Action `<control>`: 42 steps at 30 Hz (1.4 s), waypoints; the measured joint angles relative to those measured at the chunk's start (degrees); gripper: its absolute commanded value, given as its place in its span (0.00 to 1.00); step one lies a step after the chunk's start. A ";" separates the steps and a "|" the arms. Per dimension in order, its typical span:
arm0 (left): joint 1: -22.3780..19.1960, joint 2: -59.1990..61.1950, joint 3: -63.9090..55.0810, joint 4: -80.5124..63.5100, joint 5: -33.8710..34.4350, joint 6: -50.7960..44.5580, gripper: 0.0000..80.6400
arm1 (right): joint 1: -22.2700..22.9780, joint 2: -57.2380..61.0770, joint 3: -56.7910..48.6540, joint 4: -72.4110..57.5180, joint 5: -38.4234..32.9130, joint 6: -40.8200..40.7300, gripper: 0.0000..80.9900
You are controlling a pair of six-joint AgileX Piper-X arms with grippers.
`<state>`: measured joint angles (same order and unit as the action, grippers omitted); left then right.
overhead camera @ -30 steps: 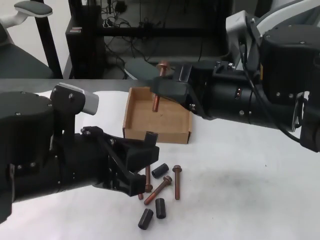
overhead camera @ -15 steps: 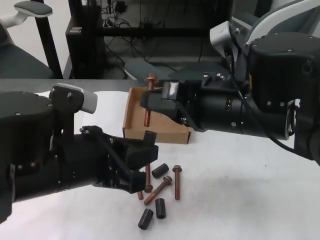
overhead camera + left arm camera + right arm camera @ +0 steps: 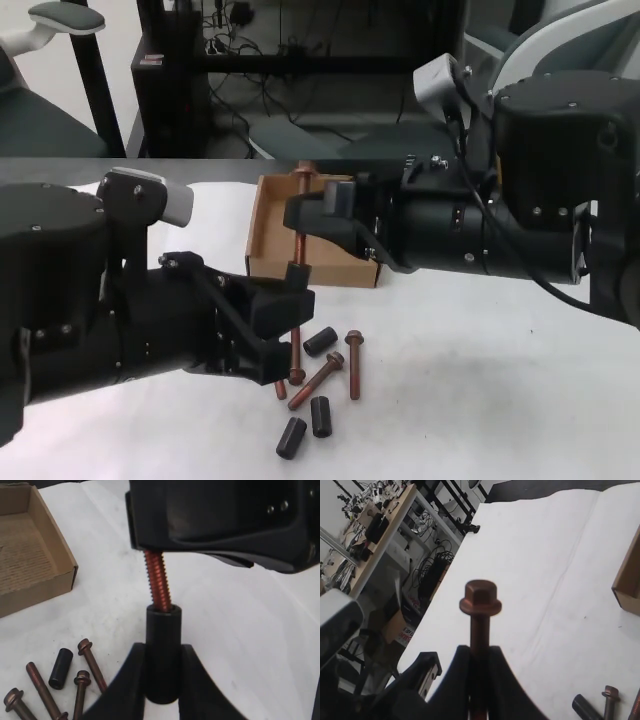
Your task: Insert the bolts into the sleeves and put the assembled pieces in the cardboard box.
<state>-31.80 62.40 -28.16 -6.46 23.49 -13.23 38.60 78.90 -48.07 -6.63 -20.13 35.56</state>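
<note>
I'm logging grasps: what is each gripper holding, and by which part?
Left gripper: black cylindrical sleeve, by its lower half. Right gripper: copper-coloured threaded bolt, by its shank below the head.

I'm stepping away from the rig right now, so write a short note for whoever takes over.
Left pincer: shut on a sleeve, held upright above the table.
Right pincer: shut on a bolt, head up, directly above the sleeve. Its threaded tip is at the sleeve's mouth.
Loose bolts and three loose sleeves lie on the table in front of the cardboard box.
Done: nothing assembled yet; no finished piece shows in the visible part of the box.
Left: push this bolt down, box the pair, then repeat with the rest.
</note>
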 measured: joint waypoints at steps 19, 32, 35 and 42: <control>0.00 0.00 0.00 -0.89 -2.95 -1.80 0.02 | 2.36 0.00 0.00 0.19 5.39 -0.86 0.01; 0.00 0.00 0.45 -1.70 -3.88 -2.17 0.02 | 6.01 -0.37 -0.29 2.10 11.65 -3.21 0.01; -0.20 0.00 0.51 -1.40 -4.06 -2.17 0.02 | 6.01 -0.37 -0.40 2.89 11.53 -3.65 0.01; -0.17 0.00 0.51 -1.66 -4.94 -2.17 0.02 | 6.42 -0.37 -0.53 4.85 10.85 -5.01 0.01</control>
<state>-31.97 62.40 -27.65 -8.11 18.55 -15.40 45.02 78.54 -48.60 -1.79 -9.27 30.55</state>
